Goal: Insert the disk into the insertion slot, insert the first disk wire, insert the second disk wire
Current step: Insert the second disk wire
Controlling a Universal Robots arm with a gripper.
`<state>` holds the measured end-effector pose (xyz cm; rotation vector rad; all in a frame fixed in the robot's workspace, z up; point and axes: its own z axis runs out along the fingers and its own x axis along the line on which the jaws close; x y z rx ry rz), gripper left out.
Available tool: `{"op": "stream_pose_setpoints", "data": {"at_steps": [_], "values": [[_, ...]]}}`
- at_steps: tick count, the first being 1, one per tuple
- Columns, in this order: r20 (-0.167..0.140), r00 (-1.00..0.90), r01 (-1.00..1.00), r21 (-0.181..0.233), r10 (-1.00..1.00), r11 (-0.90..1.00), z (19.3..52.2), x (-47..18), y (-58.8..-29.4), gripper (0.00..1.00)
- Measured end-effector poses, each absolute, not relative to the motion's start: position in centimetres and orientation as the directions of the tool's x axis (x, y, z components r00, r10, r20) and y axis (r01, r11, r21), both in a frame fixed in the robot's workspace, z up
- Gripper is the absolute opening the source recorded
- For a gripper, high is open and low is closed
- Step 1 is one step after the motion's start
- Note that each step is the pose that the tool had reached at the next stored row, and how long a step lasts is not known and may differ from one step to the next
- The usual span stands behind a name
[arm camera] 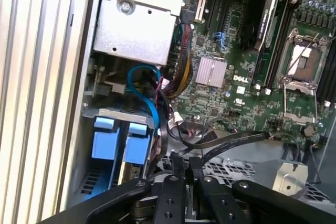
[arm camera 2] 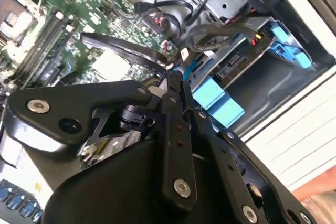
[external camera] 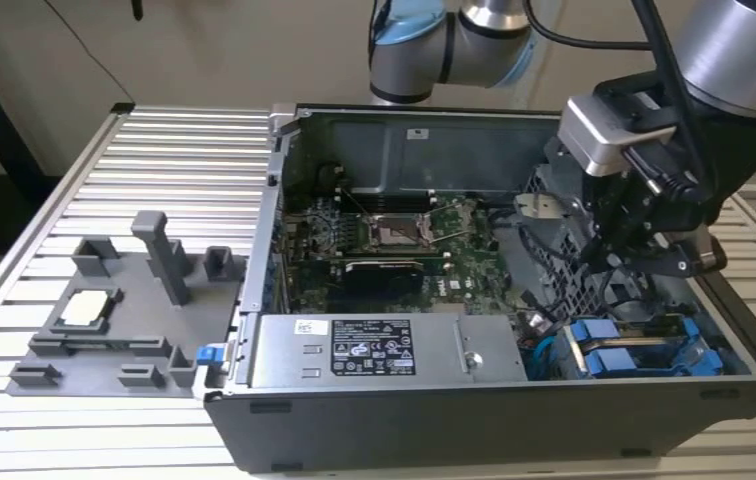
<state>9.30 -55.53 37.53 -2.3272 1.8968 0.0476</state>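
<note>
The disk shows its bright blue frame (external camera: 618,357) in the insertion slot (external camera: 682,330), at the open case's corner on the exterior view's right. In the wrist views its blue end tabs (arm camera: 113,139) (arm camera 2: 218,98) sit side by side in the grey cage. My gripper (external camera: 614,268) hangs inside the case just above that cage. Its black fingers (arm camera: 173,177) (arm camera 2: 173,124) are nearly closed. A flat black wire (arm camera: 236,140) (arm camera 2: 126,45) arcs from the motherboard to the fingertips and seems pinched there. A thin blue wire (arm camera: 149,95) loops down to the disk's end.
A silver power supply box with a white sticker (external camera: 365,350) lies along the case's front, beside the cage. The green motherboard (external camera: 392,240) fills the case floor. A grey fixture plate (external camera: 111,310) with posts lies on the ribbed table on the exterior view's left.
</note>
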Motion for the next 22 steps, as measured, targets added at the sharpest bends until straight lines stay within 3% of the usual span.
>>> {"op": "stream_pose_setpoints", "data": {"at_steps": [8,16,22], "values": [[0.007,0.205,-0.977,-0.056,-0.979,-0.205,37.53,9.92,-55.74,0.16],[0.01,0.122,-0.991,-0.055,-0.993,-0.122,37.12,9.93,-55.75,0.16],[-0.01,0.097,-0.994,-0.057,-0.995,-0.096,36.91,10.01,-55.84,0.16]]}}
